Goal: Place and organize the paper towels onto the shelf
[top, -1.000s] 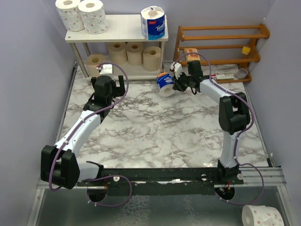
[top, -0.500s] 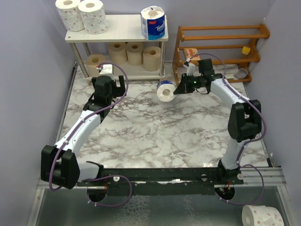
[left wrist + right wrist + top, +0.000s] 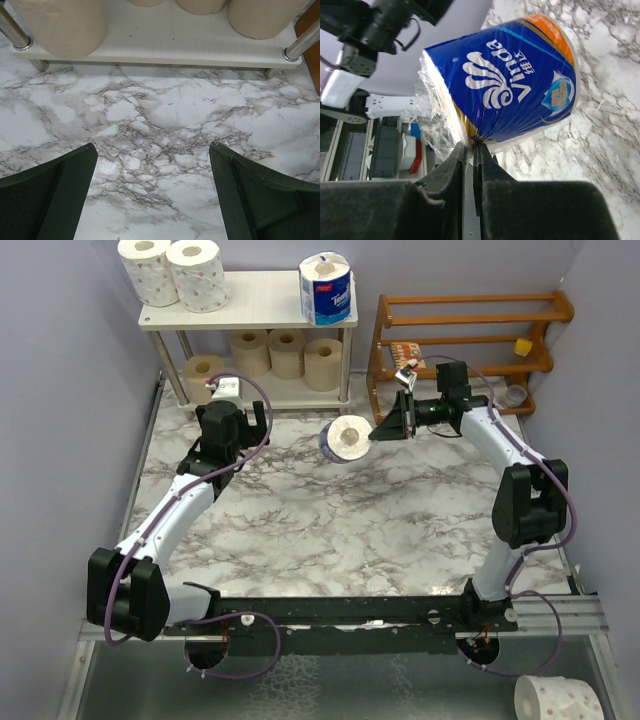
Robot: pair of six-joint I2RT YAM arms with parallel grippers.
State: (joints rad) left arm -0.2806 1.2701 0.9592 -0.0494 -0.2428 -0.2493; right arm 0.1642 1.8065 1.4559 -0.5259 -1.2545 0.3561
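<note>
One blue-wrapped roll (image 3: 347, 437), pinched by its wrapper in the right gripper (image 3: 386, 428), has turned near centre frame above the worktop (image 3: 350, 525), close to the shelf (image 3: 260, 302) at upper left. Left gripper (image 3: 152, 165) hangs spread, empty.

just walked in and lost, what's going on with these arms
The right pincer is shut on a blue-wrapped paper towel roll, pinching its plastic wrapper, above the marble table near the shelf. The left pincer is open and empty, facing the lower tier. Seven other rolls sit on the shelf.
</note>
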